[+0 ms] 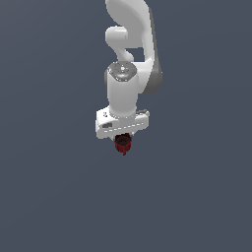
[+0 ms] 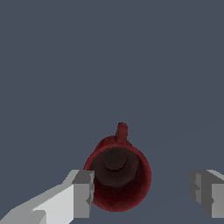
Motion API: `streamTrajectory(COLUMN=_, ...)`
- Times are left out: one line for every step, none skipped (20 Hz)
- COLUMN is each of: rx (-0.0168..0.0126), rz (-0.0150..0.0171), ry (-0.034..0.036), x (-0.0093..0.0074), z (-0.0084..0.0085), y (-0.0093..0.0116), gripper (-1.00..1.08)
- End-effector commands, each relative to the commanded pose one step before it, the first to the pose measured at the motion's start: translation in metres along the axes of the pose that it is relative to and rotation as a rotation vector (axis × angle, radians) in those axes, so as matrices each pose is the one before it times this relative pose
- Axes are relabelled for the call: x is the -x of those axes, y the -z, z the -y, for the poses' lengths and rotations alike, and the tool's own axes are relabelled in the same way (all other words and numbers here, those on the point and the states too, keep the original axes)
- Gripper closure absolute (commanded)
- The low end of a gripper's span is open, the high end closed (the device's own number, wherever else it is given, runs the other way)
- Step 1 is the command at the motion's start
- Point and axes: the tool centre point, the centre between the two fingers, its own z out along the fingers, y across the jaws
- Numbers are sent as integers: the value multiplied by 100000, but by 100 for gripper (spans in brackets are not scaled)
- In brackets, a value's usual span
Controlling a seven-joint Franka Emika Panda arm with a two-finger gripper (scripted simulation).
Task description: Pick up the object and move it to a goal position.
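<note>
The dark red mug (image 2: 117,175) has a dark interior and a small side handle (image 2: 122,131). In the wrist view I look down into it from above. It lies between my two grey fingertips, close to one finger (image 2: 83,192) and well apart from the other (image 2: 203,192). My gripper (image 2: 142,192) is open and holds nothing. In the exterior view the mug (image 1: 123,143) shows just under the white hand, and the gripper (image 1: 123,138) is directly over it with its fingers mostly hidden. The handle points away from the gap between the fingers.
A plain dark grey-blue surface (image 1: 59,197) fills both views. The white arm (image 1: 129,59) rises above the hand in the exterior view. No other object or goal marker shows.
</note>
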Motion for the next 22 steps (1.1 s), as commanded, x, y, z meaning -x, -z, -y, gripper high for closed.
streamTrajectory(rx=-7, rz=549, ry=6857, x=-16, z=23, y=-338, gripper=-60)
streamTrajectory(rx=-16, rz=217, ry=2806, x=-9, z=9, y=-136, gripper=-60)
streamTrajectory(rx=-24, rz=215, ry=2806, x=-10, z=9, y=-136, gripper=-60)
streamTrajectory(rx=-31, rz=212, ry=2806, x=-10, z=10, y=-135, gripper=-60)
streamTrajectory(rx=-38, rz=208, ry=2805, x=-10, z=9, y=-135, gripper=-60)
streamTrajectory(rx=-45, rz=205, ry=2804, x=-11, z=9, y=-134, gripper=-60)
streamTrajectory(rx=-52, rz=201, ry=2803, x=-11, z=8, y=-134, gripper=-60)
streamTrajectory(rx=-59, rz=197, ry=2803, x=-12, z=8, y=-134, gripper=-60)
streamTrajectory(rx=-65, rz=193, ry=2803, x=-13, z=8, y=-133, gripper=-60)
streamTrajectory(rx=-72, rz=188, ry=2802, x=-13, z=8, y=-133, gripper=-60)
streamTrajectory(rx=-78, rz=184, ry=2801, x=-13, z=7, y=-132, gripper=-60)
streamTrajectory(rx=-83, rz=179, ry=2801, x=-14, z=7, y=-132, gripper=-60)
streamTrajectory(rx=-89, rz=174, ry=2799, x=-14, z=6, y=-131, gripper=-60)
streamTrajectory(rx=-95, rz=169, ry=2799, x=-15, z=6, y=-131, gripper=-60)
streamTrajectory(rx=-100, rz=163, ry=2798, x=-15, z=6, y=-130, gripper=-60)
streamTrajectory(rx=-105, rz=158, ry=2798, x=-16, z=5, y=-130, gripper=-60)
streamTrajectory(rx=-109, rz=152, ry=2797, x=-16, z=5, y=-129, gripper=-60)
streamTrajectory(rx=-114, rz=146, ry=2796, x=-16, z=5, y=-129, gripper=-60)
streamTrajectory(rx=-118, rz=140, ry=2795, x=-16, z=4, y=-128, gripper=-60)
streamTrajectory(rx=-122, rz=134, ry=2794, x=-17, z=3, y=-127, gripper=-60)
streamTrajectory(rx=-126, rz=128, ry=2794, x=-17, z=3, y=-127, gripper=-60)
streamTrajectory(rx=-129, rz=122, ry=2793, x=-17, z=2, y=-126, gripper=-60)
